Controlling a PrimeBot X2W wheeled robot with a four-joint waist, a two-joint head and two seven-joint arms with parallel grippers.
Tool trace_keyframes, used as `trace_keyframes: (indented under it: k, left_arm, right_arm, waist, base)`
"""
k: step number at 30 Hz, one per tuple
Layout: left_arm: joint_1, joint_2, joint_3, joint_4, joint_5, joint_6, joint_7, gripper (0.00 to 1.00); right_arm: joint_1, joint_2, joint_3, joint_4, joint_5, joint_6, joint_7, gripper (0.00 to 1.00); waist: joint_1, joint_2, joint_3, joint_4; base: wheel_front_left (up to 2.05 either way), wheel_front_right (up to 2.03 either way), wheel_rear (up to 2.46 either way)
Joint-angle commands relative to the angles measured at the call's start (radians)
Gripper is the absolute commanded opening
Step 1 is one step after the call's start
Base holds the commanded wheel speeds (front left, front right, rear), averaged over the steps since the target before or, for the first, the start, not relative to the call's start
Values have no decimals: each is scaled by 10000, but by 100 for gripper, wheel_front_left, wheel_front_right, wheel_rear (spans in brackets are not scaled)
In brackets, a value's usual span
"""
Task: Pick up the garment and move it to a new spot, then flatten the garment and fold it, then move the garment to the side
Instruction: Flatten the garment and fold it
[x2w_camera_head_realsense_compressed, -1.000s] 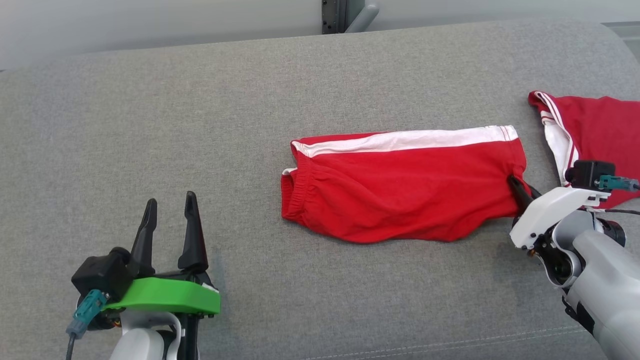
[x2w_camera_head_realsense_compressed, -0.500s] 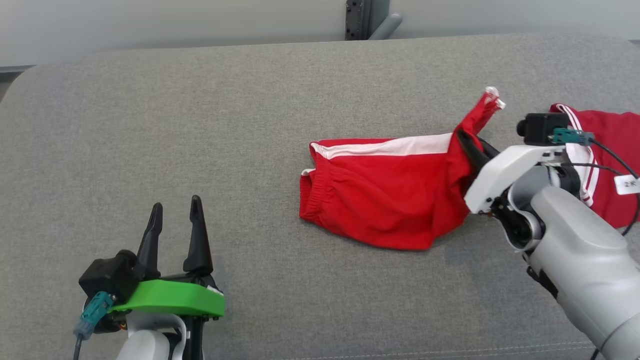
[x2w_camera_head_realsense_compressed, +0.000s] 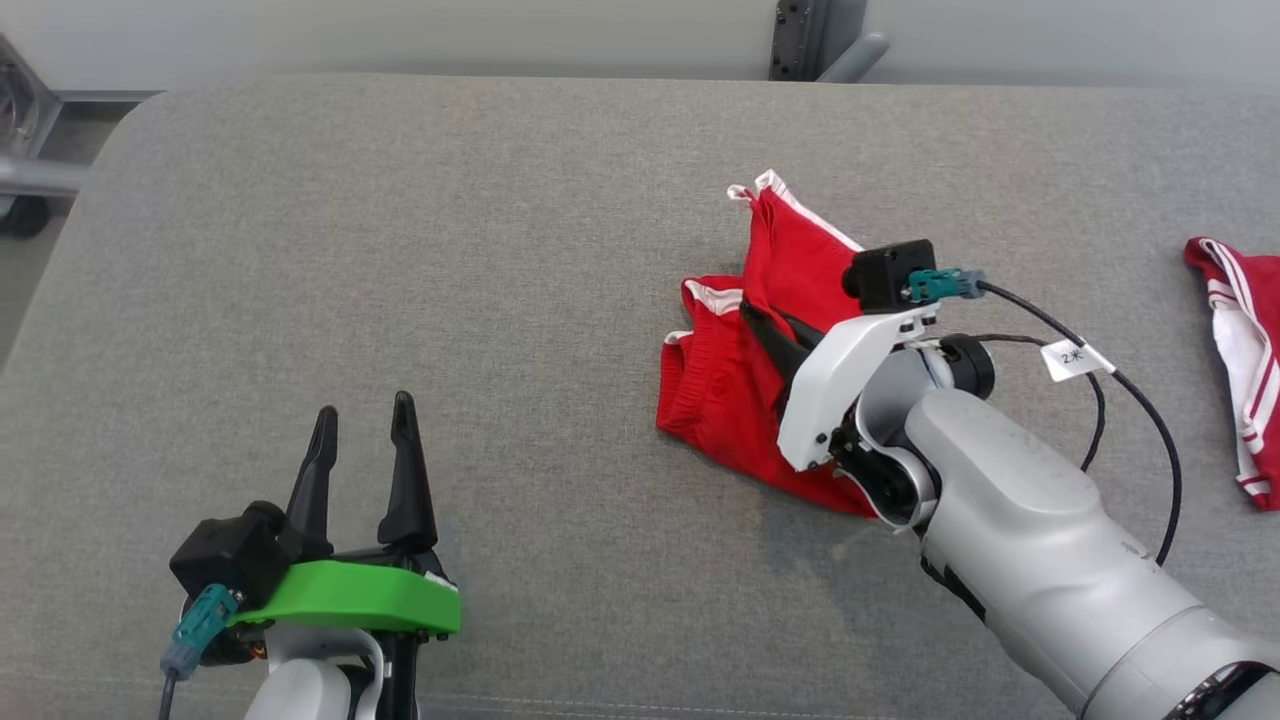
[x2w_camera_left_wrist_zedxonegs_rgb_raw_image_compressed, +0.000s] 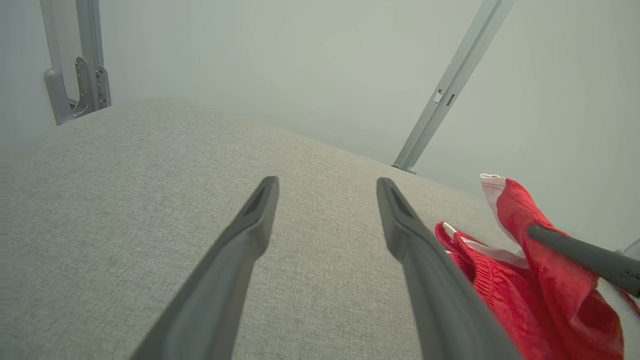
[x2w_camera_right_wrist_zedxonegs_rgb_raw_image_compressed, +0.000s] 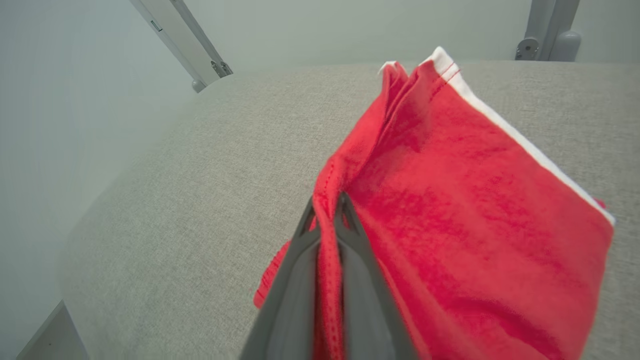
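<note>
The right gripper (x2w_camera_head_realsense_compressed: 752, 312) is pressed together on a hem edge of the garment (x2w_camera_head_realsense_compressed: 715, 400), a pair of red shorts with a white side stripe. In the right wrist view the red cloth runs straight down between the two dark fingers (x2w_camera_right_wrist_zedxonegs_rgb_raw_image_compressed: 350, 235), so the pinch is on a doubled edge, not on a single layer. That edge is held up off the grey fabric-covered counter (x2w_camera_head_realsense_compressed: 500, 250) and over the waistband half, which lies bunched on the surface near the middle right. A held corner stands up in a white-tipped peak. Holding the leg end high like this looks like a way to carry one half over the other, so the step in hand is probably the fold.

The left gripper (x2w_camera_head_realsense_compressed: 365, 405) hovers above the counter at the near left with its fingers spread wide and nothing between them, well apart from the shorts, which keeps it out of the way of the cloth. A second red garment (x2w_camera_head_realsense_compressed: 1210, 262) lies at the far right edge of the counter, apart from the work.
</note>
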Motion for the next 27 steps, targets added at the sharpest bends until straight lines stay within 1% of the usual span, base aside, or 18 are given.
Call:
trace_keyframes:
  k: [1,5,12,13,14,15,16,22,27]
  left_arm:
    - [-130,-1,32,22,-37,-43,-50,100]
    - [-137,-24,66,72,-56,-65,-89,100]
    - [-145,-71,104,126,-55,-51,-118,100]
    - [-149,-75,106,128,-51,-51,-126,100]
    - [-156,-76,105,134,-47,-56,-131,100]
    - [-165,-77,109,139,-43,-63,-127,100]
    - [-177,-81,106,141,-40,-72,-130,100]
    - [-153,-88,64,159,5,-68,-150,100]
    - [-118,-87,-13,146,38,-57,-156,100]
  right_arm:
    - [31,47,77,77,-104,-9,71,0]
    - [159,195,336,308,-287,-9,307,0]
    - [136,365,507,613,-521,-9,334,0]
    - [134,393,526,635,-562,-9,309,11]
    - [139,413,547,648,-595,-9,278,42]
    - [147,439,593,623,-623,-9,253,85]
    - [162,457,634,581,-679,-9,216,100]
    - [431,390,794,8,-820,-9,-192,100]
    - [786,79,470,-688,-771,-9,-594,100]
  waist:
    - [0,0,67,186]
    - [0,0,79,305]
    - [0,0,96,299]
    - [0,0,100,281]
    - [0,0,104,261]
    - [0,0,108,236]
    - [0,0,110,213]
    - [0,0,92,41]
    - [0,0,65,-115]
  base:
    - [0,0,0]
    - [0,0,0]
    - [0,0,0]
    - [0,0,0]
    - [0,0,0]
    - [0,0,0]
    - [0,0,0]
    - [0,0,0]
    - [0,0,0]
